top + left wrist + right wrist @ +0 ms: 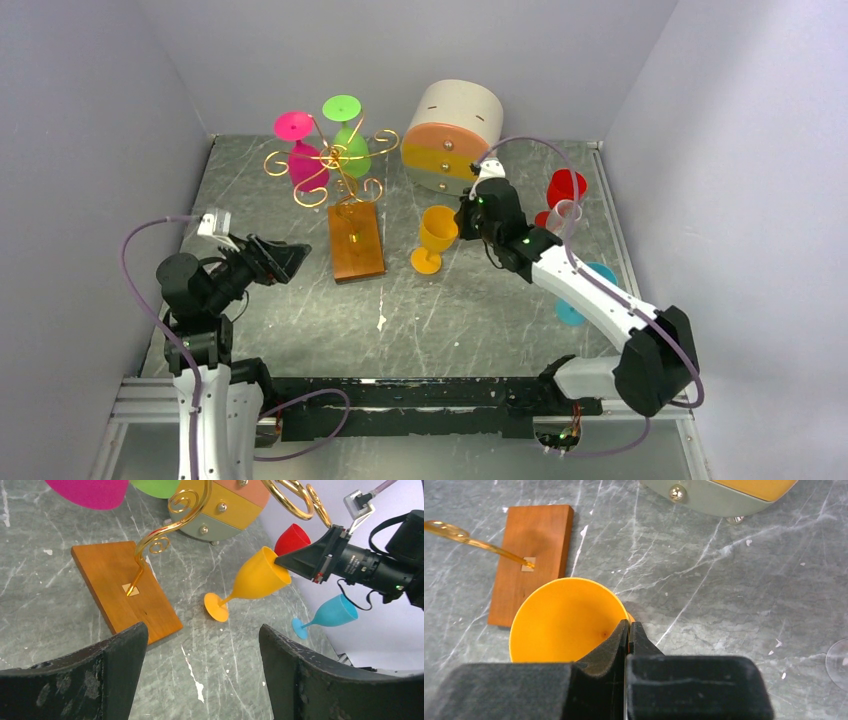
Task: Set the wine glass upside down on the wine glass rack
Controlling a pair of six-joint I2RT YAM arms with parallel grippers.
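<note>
The orange wine glass (436,238) is tilted in my right gripper's hold, right of the rack's wooden base (356,241). It also shows in the left wrist view (252,580) and the right wrist view (561,622). My right gripper (466,215) is shut on its rim, one finger inside the bowl and one outside (629,630). The gold wire wine glass rack (335,160) holds a pink glass (303,150) and a green glass (347,130) upside down. My left gripper (290,258) is open and empty, left of the base (202,645).
A round cream drawer box (452,135) lies behind the orange glass. A red glass (562,190) and a blue glass (580,295) are at the right, near the wall. A clear glass (566,215) is by the red one.
</note>
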